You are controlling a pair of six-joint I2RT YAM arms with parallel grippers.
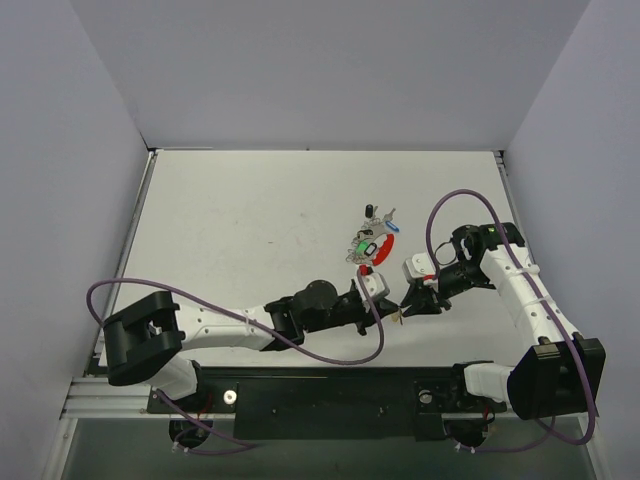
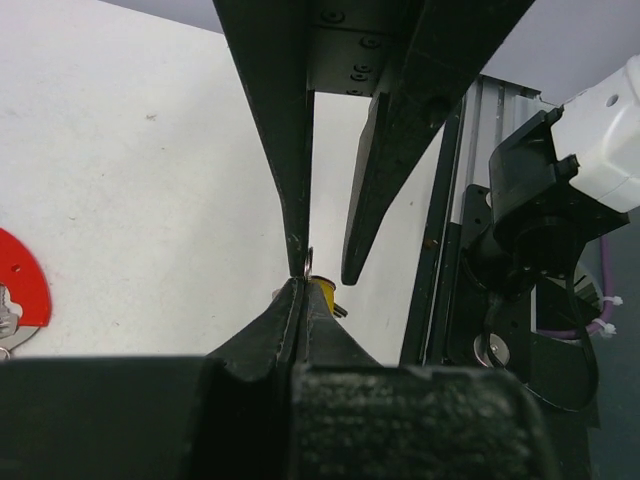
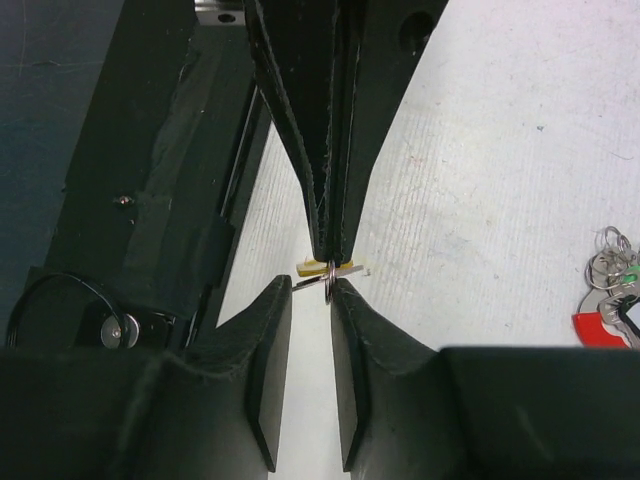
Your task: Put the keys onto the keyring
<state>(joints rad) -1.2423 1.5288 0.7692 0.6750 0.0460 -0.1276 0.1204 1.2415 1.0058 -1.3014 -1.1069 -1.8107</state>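
Only wrist views show left claw (image 3: 330, 252) pinching yellow key's small ring.

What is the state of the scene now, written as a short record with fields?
left gripper: shut on yellow key's small ring
right gripper: open around small ring on that key
keyring: red part visible, lying with other keys on table
stage: yellow key held apart from keyring, not yet on it
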